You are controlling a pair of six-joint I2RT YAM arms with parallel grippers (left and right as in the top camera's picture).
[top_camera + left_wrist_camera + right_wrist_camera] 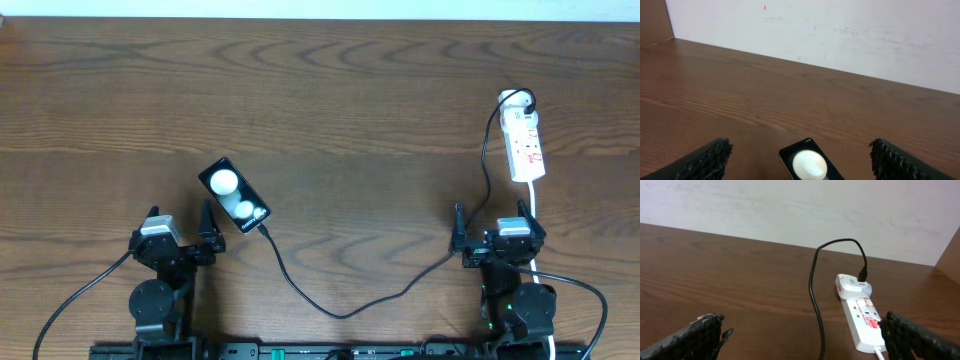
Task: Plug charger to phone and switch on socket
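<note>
The black phone (234, 196) lies tilted on the table, its screen showing three white spots. The thin black charger cable (340, 310) runs from the phone's lower corner, sags toward the front edge, then climbs right to a white adapter on the socket (525, 145), a white power strip with red markings. My left gripper (181, 235) is open just below and left of the phone; the phone's top (809, 162) shows between its fingers. My right gripper (497, 232) is open below the socket; the cable (816, 300) and the socket (865, 322) show in the right wrist view.
The brown wooden table (350, 90) ends at a white wall at the back. The socket's white cord (535, 215) runs down past my right gripper. Thicker black arm cables lie at the front corners.
</note>
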